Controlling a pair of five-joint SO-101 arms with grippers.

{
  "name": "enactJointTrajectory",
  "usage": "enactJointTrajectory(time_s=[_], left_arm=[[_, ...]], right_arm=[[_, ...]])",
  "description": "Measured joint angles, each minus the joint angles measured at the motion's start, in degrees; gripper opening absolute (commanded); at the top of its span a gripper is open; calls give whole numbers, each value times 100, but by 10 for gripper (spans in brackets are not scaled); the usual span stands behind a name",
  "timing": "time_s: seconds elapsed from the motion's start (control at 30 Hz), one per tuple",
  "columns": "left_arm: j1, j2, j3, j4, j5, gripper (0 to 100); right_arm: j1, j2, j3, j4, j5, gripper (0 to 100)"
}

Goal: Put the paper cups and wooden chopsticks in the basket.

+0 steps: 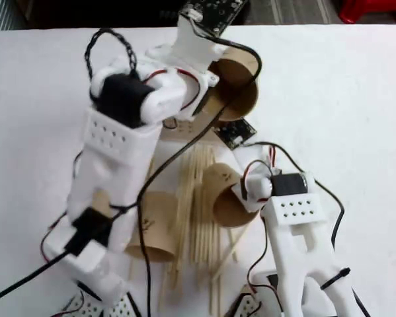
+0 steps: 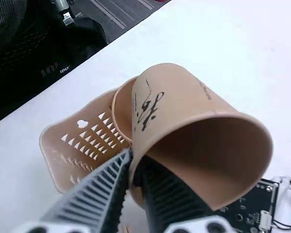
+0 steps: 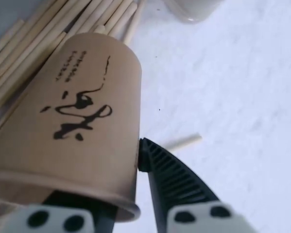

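One white table, grey floor behind; left tool grips raised cup, right tool lying cup.

You had the basket at the table's far edge, inner cup in it, raised cup just above. Chopsticks lay mid-table, loose cup beside them, right cup on them.

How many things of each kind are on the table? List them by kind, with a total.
Paper cups: 4 (one in the left claw, one behind it, one in the right claw, one lying loose)
Basket: 1
Chopstick pile: 1, sticks too many to count
Total: 6
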Motion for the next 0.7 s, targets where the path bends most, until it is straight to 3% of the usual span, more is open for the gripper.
enactJointTrajectory(time_s=[0.3,0.5,0.7], left_arm=[[-211,905,-853,211,-70,33],[-229,1125,-853,114,-185,206],[-273,1134,-853,-185,-26,214]], right_arm=[[0,0,0,0,0,19],[0,0,0,0,0,19],[0,0,0,0,0,19]])
